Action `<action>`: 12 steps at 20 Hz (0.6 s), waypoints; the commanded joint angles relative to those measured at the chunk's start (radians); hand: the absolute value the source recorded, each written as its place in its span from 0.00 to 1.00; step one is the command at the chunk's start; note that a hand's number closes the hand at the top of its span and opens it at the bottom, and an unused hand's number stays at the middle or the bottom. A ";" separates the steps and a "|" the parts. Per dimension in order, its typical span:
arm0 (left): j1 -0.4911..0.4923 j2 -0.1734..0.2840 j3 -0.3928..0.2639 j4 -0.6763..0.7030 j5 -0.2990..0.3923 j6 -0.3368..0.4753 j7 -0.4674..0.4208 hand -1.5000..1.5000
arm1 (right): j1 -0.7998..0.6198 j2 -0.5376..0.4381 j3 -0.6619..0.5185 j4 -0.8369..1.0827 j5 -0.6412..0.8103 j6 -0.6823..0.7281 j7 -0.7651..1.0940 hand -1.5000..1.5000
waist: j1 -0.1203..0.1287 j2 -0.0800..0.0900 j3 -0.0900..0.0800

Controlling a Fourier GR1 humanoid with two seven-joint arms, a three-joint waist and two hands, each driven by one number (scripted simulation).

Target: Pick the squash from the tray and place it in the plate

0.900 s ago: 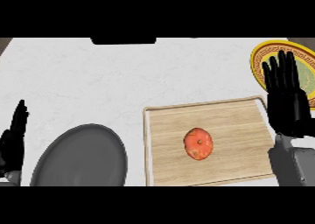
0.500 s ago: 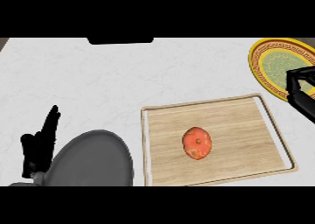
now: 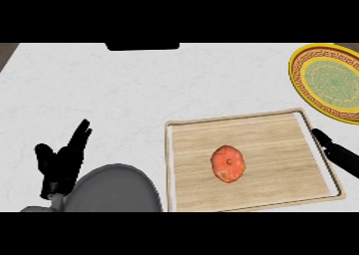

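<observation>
Tray (image 3: 249,130): light wood w/ raised rim, lies flat on table, lower right of centre. Landmark for all below.
Tray contents: one squash (image 3: 228,164), orange-red, oval, long axis running roughly away from the robot; sits near tray's middle, a bit toward the tray's left side. Clear of rim on all sides. Nothing else in tray.
Squash status: still in tray, no hand touching it.
Plate (image 3: 331,82): up and to the right of tray, close to its far right corner; yellow rim, dark patterned band, green centre. Cut off by the view's right edge. Holds nothing visible.
Grey round thing (image 3: 112,191): left of tray, just beside its near left corner; smooth, dark grey; lower part cut off. Can't tell what it is.
Table (image 3: 138,94): white, faintly marbled, carries tray and plate.
Dark block (image 3: 142,46): far edge of table, up and left of tray; flat black, only partly seen.
Left hand (image 3: 63,162): well left of tray, at the grey thing's upper left edge; fingers straight, pointing up-right, thumb spread; holds nothing.
Right hand (image 3: 343,156): only a black finger-like part shows, just off tray's right rim, slanting down to the view's right edge; spread can't be told.
Writing/labels: none legible; plate's band is ornament only.
</observation>
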 commanded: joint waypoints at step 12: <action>-0.012 -0.061 -0.053 -0.058 0.011 -0.016 0.124 0.50 | 0.143 -0.313 0.210 -0.399 0.238 0.327 0.638 0.00 | 0.036 0.011 -0.010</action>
